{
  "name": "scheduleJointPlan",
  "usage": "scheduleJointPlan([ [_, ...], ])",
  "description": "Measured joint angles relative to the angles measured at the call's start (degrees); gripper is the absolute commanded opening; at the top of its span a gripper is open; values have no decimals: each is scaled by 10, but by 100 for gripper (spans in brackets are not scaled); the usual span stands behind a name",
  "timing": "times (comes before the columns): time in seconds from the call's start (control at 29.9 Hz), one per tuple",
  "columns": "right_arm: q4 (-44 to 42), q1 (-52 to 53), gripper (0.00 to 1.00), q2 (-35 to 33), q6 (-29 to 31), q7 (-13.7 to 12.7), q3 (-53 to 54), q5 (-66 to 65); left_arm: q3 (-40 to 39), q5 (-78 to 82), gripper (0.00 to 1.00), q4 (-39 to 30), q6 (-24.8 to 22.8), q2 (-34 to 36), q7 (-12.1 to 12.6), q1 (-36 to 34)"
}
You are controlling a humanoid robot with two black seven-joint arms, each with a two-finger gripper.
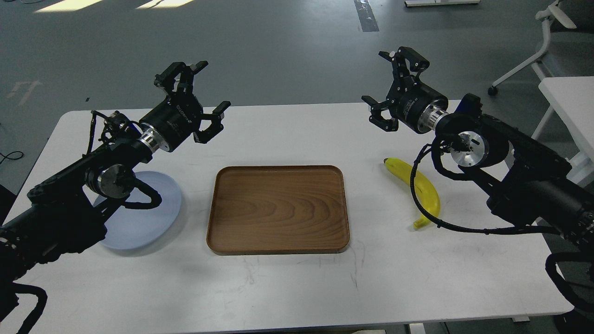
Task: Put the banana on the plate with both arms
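The yellow banana (421,189) lies on the white table at the right, partly crossed by a black cable of my right arm. The pale blue plate (148,218) rests on the table at the left, half hidden under my left arm. My left gripper (202,90) hovers open above the table's back left, well beyond the plate, holding nothing. Over the back right of the table, my right gripper (387,86) is open and empty too, raised above and behind the banana.
A brown wooden tray (278,208) with a low rim sits empty in the table's middle, between plate and banana. Another white table (571,102) and a white chair base (533,60) stand off to the right on the grey floor.
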Motion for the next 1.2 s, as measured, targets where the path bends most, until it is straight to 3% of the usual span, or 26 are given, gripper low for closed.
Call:
scheduleJointPlan([
  [0.37,2,0,100,-10,2,3,-2,0,8,6,98,1,25,-15,4,13],
  [1.2,39,-9,100,-55,7,5,-11,-1,-11,-2,98,1,25,-21,-2,31],
])
